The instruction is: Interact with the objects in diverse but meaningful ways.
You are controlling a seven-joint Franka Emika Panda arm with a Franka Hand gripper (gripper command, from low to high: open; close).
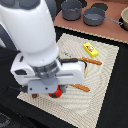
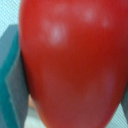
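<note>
Tomato (image 2: 75, 62) pretty much fills the wrist view, red and glossy, sitting right between the fingers with a dark finger pad (image 2: 15, 80) pressed against one side, so I'd say the gripper (image 1: 50, 91) is closed around it. Being round, it has no long axis to line up. In the exterior view it peeks out under the hand at the near edge of the striped placemat (image 1: 100, 85). Farther back lie orange-handled cutlery (image 1: 90, 61) and the yellow block (image 1: 90, 48), then two grey pots (image 1: 82, 12) beyond the mat.
</note>
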